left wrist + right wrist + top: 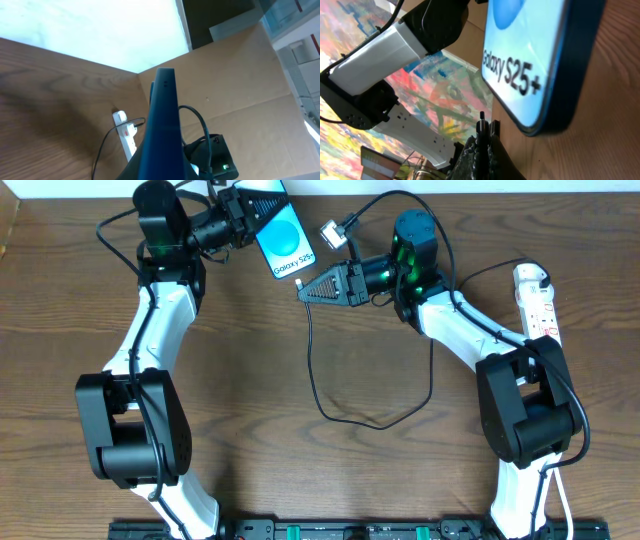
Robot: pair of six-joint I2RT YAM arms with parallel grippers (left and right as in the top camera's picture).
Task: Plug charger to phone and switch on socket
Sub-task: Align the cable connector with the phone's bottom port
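My left gripper is shut on the upper end of the phone, holding it tilted at the far middle of the table, blue screen up. In the left wrist view the phone shows edge-on. My right gripper is shut on the charger's plug tip, just below the phone's lower end and apart from it. The thin black charger cable hangs from the gripper and loops over the table. The white socket strip lies at the right edge and also shows in the left wrist view.
The right arm's wrist camera is right of the phone. The right arm's base stands at the near right. The left arm's base is at the near left.
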